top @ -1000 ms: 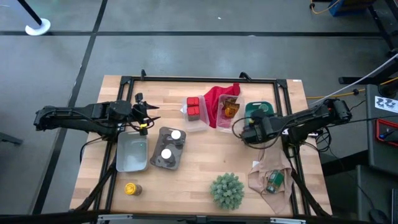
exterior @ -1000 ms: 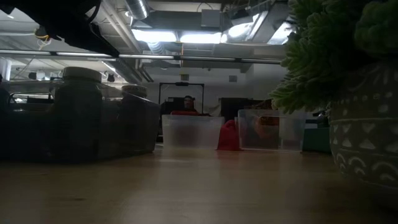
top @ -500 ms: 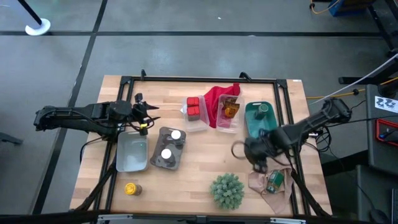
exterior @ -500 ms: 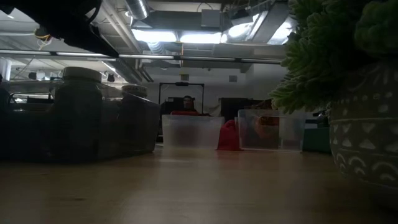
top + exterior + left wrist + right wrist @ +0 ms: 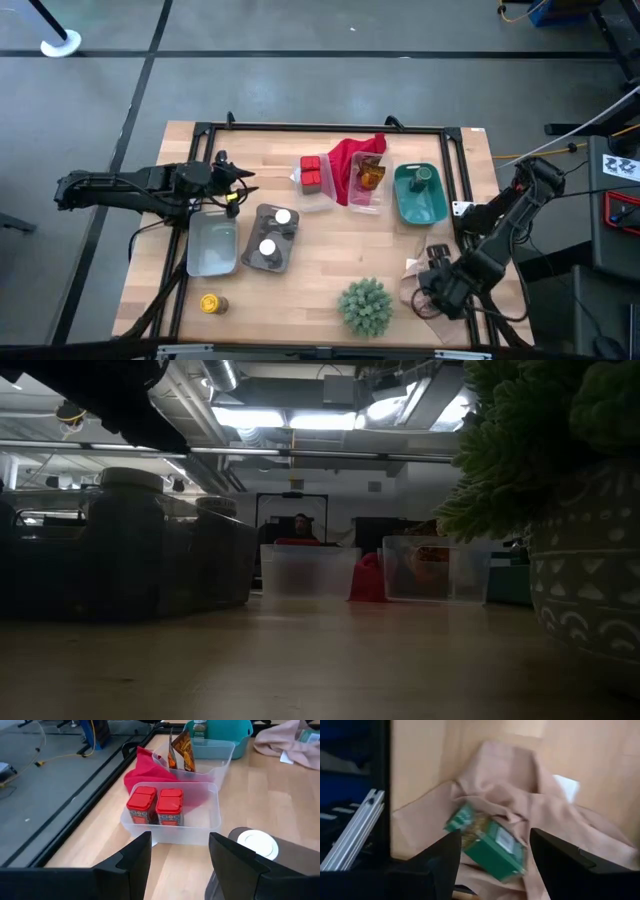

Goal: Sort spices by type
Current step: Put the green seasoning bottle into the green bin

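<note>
My right gripper [image 5: 436, 287] is open and hovers over a crumpled beige cloth [image 5: 540, 810] near the table's right near corner. On that cloth a green-labelled jar [image 5: 487, 842] lies on its side, below the gap between my fingers [image 5: 495, 840], untouched. My left gripper [image 5: 180, 842] is open and waits at the left, facing a clear box [image 5: 212, 817] holding two red tins [image 5: 156, 806]. Two white-topped jars [image 5: 272, 232] stand in a grey tray. A yellow-capped jar [image 5: 211, 303] stands near the left near corner. Another green jar [image 5: 422, 177] sits in a teal tray.
A brown-amber packet [image 5: 370, 174] stands in a second clear box beside a red cloth [image 5: 350, 155]. A pale bin [image 5: 212, 246] lies under the left arm. A spiky green plant [image 5: 365, 306] in a patterned pot [image 5: 590, 560] stands left of the beige cloth. A black frame edges the table.
My right gripper has swung from beside the teal tray toward the table's near edge and now hangs over the beige cloth and its green jar. The left arm has kept still, and no spice has moved.
</note>
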You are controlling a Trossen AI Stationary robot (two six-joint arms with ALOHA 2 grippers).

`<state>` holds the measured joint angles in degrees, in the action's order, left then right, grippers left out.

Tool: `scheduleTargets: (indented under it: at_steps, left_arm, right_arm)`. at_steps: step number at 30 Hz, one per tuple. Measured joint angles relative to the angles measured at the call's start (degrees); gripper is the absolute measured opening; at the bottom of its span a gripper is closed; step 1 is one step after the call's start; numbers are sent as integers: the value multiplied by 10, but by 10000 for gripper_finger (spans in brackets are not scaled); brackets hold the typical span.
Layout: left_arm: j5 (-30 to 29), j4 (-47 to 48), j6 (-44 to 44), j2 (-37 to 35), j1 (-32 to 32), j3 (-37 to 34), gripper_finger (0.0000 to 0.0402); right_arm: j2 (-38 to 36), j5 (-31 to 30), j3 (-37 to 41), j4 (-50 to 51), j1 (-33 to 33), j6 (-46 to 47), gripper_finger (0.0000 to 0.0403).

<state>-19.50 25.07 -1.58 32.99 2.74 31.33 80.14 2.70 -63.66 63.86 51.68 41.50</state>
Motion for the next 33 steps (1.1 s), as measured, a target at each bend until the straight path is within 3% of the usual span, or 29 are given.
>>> scheduleTargets:
  at_steps: [5, 14, 25, 33]
  left_arm:
    - [0, 0, -16, 0, 0, 0, 182]
    - [0, 0, -30, 0, 0, 0, 182]
    - [0, 1, -30, 0, 0, 0, 182]
    - [0, 19, -30, 0, 0, 0, 182]
  right_arm:
    - [18, 6, 20, -45, 37, -7, 237]
    - [105, -1, 20, -67, 66, -128, 237]
    - [161, 28, 20, -70, 83, -167, 237]
    - [197, -6, 19, -74, 87, -170, 237]
